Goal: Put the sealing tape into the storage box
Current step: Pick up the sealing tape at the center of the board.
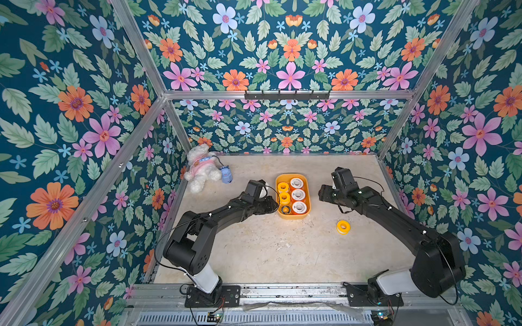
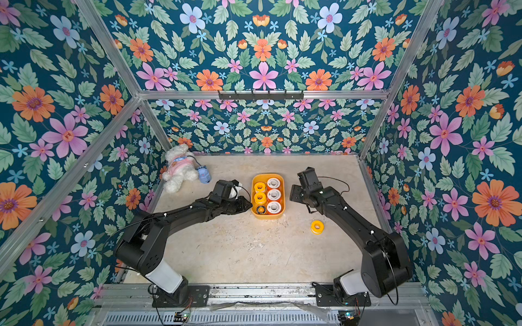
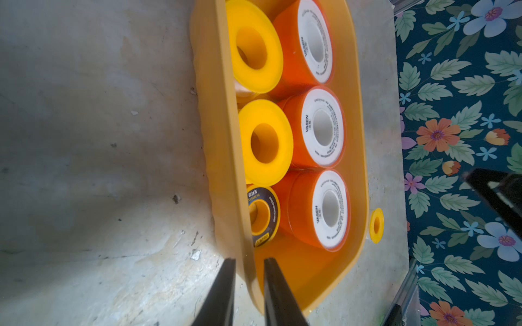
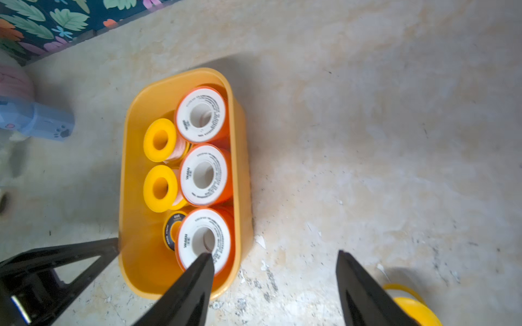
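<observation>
Yellow storage box (image 1: 293,216), six spools (image 1: 298,194) inside

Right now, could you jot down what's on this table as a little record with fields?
Container: storage box, a yellow tub, mid-table
Inside it: three white-faced spools, two yellow spools, one black-and-yellow spool
Outside: one loose yellow spool on the table
Left gripper: shut on the box wall
Right gripper: open, empty
Bystander: white plush toy, far corner
</observation>
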`<state>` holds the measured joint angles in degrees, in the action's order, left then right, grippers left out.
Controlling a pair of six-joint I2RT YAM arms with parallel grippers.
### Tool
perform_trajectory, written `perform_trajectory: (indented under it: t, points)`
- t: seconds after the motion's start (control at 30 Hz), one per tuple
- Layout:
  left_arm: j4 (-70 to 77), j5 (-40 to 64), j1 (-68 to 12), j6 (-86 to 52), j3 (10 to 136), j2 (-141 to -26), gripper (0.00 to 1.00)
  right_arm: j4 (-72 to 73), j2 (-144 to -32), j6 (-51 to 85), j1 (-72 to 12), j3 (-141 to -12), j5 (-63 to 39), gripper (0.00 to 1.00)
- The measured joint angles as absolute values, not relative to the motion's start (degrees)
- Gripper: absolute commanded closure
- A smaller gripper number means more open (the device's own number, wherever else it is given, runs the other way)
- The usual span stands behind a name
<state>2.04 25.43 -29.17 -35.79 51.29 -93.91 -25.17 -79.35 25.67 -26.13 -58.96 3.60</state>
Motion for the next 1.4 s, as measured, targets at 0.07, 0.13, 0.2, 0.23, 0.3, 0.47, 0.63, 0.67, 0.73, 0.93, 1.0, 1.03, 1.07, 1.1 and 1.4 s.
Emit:
perform_trajectory:
  t: [0.07,0.13,0.2,0.23,0.3,0.47,0.63,0.67,0.73,0.93,1.0,1.03,1.07,1.1,1.4]
  points:
    - [2.00,25.54,-29.26,-35.77,51.03,-93.73,0.76,-25.08,-76.38,26.04,-25.30,-54.96,4.45,0.22]
    - [1.83,25.61,-29.26,-35.77,50.78,-93.73,0.76,-25.15,-74.28,27.18,-24.84,-51.62,4.86,0.21]
    - [1.54,25.89,-29.32,-35.77,50.48,-93.73,0.76,-25.28,-72.23,27.81,-24.18,-47.97,5.21,0.20]
    - [1.56,26.11,-29.32,-35.77,50.39,-93.73,0.77,-25.30,-71.53,28.40,-23.81,-46.63,5.37,0.19]
    - [1.61,26.50,-29.50,-35.75,50.28,-93.73,0.77,-25.41,-70.30,29.06,-22.96,-44.14,5.89,0.17]
    - [1.58,26.87,-30.02,-35.73,50.06,-93.73,0.78,-25.06,-69.10,30.35,-22.02,-40.86,6.22,0.13]
    - [1.58,26.92,-30.28,-35.59,50.06,-93.73,0.80,-24.71,-69.84,31.55,-21.63,-39.46,6.90,0.13]
    - [1.58,26.92,-30.33,-35.59,50.06,-93.73,0.80,-24.73,-70.04,31.62,-21.58,-39.29,7.27,0.13]
    - [1.58,26.89,-30.37,-35.62,50.09,-93.73,0.82,-24.69,-70.46,31.70,-21.45,-39.00,7.57,0.13]
    - [1.58,26.87,-30.46,-35.83,50.11,-93.73,0.82,-24.29,-73.30,31.79,-21.34,-38.28,7.92,0.13]
    - [1.61,26.87,-30.46,-35.83,50.11,-93.73,0.82,-24.29,-74.19,31.79,-21.26,-38.19,7.92,0.13]
    - [1.61,26.87,-30.46,-35.86,50.11,-93.73,0.82,-24.21,-74.52,31.79,-21.21,-38.19,7.92,0.13]
    - [1.61,26.87,-30.46,-35.86,50.11,-93.73,0.82,-23.94,-74.87,31.77,-21.21,-38.17,7.92,0.13]
    - [1.61,26.87,-30.46,-35.86,50.11,-93.73,0.82,-23.75,-75.20,31.77,-21.21,-38.15,7.92,0.13]
    - [1.67,26.87,-30.48,-35.99,50.11,-93.82,0.82,-22.55,-78.54,31.75,-21.19,-38.13,7.94,0.15]
